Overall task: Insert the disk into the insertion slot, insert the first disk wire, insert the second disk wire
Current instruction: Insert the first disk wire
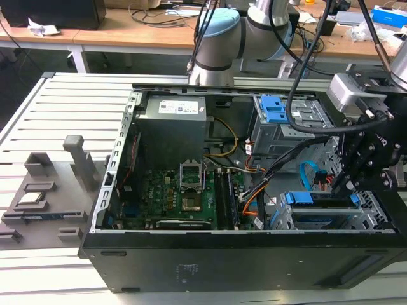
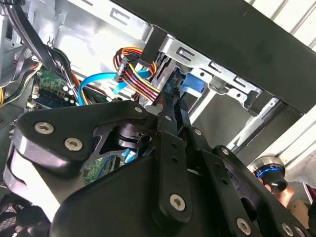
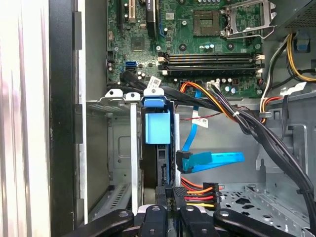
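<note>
claw (image 1: 343,185) angled down over seated disk (image 3: 157,129)

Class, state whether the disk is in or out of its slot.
In: the disk stands between the grey walls of the insertion slot.

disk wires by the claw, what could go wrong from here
1. The claw sits at the end of the disk beside the red, yellow and black wire plug; a skewed push could jam or bend it.
2. The blue flat cable hangs loose next to the disk and might snag on the claw.
3. The black wire bundle runs close by the insertion slot and might get caught too.
</note>
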Controlling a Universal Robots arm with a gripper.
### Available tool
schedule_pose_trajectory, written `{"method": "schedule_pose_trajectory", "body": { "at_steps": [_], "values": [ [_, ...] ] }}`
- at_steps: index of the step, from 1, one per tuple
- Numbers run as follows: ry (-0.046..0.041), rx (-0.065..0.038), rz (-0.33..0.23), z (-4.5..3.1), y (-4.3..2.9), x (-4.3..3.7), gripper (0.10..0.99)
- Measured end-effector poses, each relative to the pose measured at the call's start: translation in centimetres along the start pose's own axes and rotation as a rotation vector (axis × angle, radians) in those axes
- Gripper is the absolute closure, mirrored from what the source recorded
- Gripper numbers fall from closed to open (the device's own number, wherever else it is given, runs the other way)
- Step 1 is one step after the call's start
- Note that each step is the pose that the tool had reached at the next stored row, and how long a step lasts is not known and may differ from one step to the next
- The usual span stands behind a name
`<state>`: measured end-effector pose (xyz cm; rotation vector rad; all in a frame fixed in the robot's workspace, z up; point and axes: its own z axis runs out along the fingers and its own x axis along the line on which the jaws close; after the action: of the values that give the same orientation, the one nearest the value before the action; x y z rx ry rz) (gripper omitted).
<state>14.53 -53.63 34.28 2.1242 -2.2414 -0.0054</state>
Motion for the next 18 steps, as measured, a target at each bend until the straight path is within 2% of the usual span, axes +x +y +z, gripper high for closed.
{"method": "schedule_pose_trajectory", "body": {
  "at_steps": [10, 14, 18],
  "values": [
    [-0.0025, 0.0, 0.0, 0.54, -0.01, -0.06, 0.918],
    [-0.0026, 0.0, 0.0, 1.14, -0.03, -0.06, 0.918],
    [-0.0025, 0.0, 0.0, 1.16, -0.04, -0.06, 0.918]
  ]
}}
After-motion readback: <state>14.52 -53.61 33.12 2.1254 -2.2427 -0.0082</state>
